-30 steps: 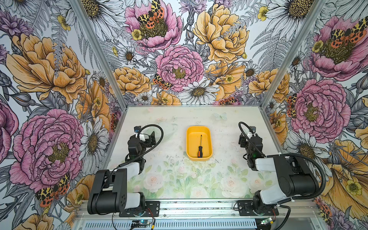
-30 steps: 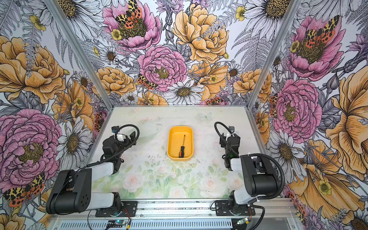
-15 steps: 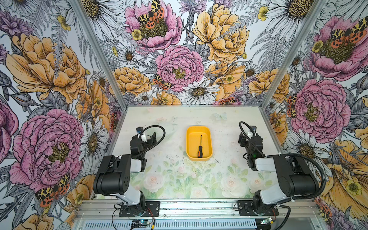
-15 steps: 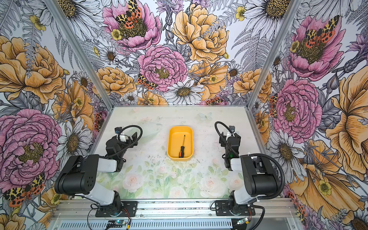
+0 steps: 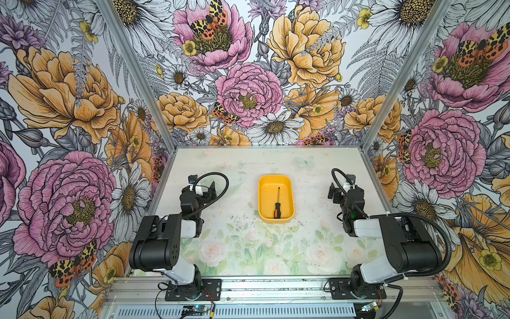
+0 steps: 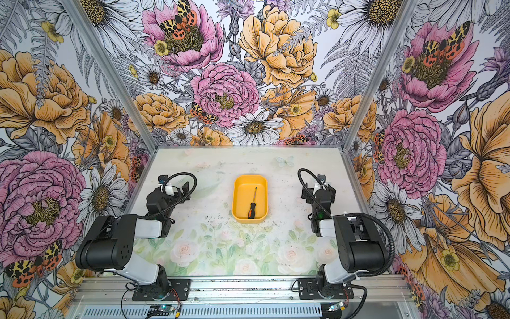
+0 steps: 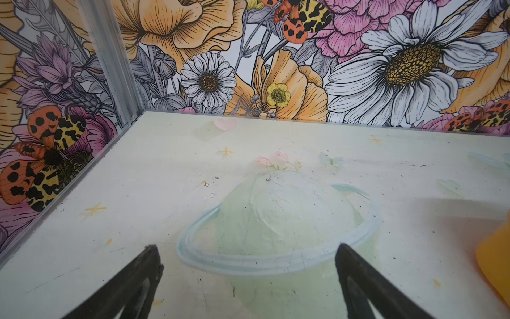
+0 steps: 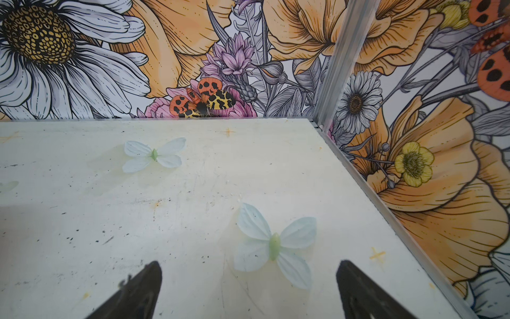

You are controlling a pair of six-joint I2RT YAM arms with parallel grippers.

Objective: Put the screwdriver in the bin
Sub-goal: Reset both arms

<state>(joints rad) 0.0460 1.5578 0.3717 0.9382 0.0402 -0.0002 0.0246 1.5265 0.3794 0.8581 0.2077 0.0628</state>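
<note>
You'll find the screwdriver (image 5: 276, 203) lying flat inside the bin (image 5: 268, 193), clear of both hands. In both top views it runs along the bin's length, with its black-and-orange handle by the wall nearer the arms and its thin shaft pointing toward the far edge of the surface (image 5: 248, 163). The bin sits about midway between the surface's left and right edges, with an arm on either side of it and well apart from it. Your right gripper (image 8: 248, 264) has its jaws spread wide with nothing between them. It hangs over bare surface toward the far right corner, just beside a pale printed butterfly (image 8: 274, 244), and neither bin nor tool shows in the right wrist view. Your left gripper (image 7: 247, 248) is likewise spread and empty over a printed pale-green ringed shape (image 7: 276, 221) – only a sliver of the bin's orange wall shows at the edge of the left wrist view.
</note>
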